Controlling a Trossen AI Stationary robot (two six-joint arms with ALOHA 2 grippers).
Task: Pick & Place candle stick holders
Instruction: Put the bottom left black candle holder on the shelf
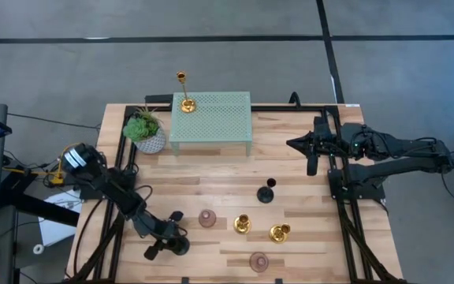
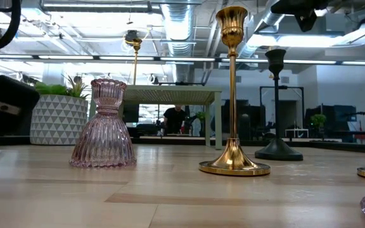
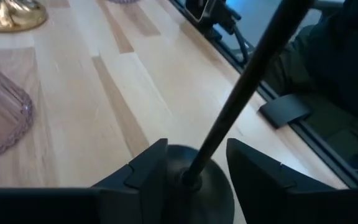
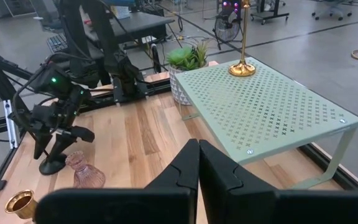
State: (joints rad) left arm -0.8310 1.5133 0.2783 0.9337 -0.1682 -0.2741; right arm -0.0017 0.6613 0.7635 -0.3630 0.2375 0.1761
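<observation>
My left gripper (image 1: 168,235) is open at the near left of the table. Its fingers stand on either side of a black holder's thin stem (image 3: 229,118), low down by its round base (image 3: 197,190), which rests on the table, with a gap showing on each side. This holder also shows in the right wrist view (image 4: 51,165). Standing on their bases on the table are another black holder (image 1: 267,193), two gold ones (image 1: 243,225) (image 1: 279,233) and two pink ones (image 1: 207,218) (image 1: 258,261). A third gold holder (image 1: 185,101) stands on the green shelf (image 1: 219,118). My right gripper (image 4: 199,168) is shut and empty, held above the table's right side.
A potted green plant (image 1: 146,130) stands left of the perforated green shelf at the far side. Black frame rails (image 1: 341,189) run along the table's left and right sides. Bare wood lies between the shelf and the row of holders.
</observation>
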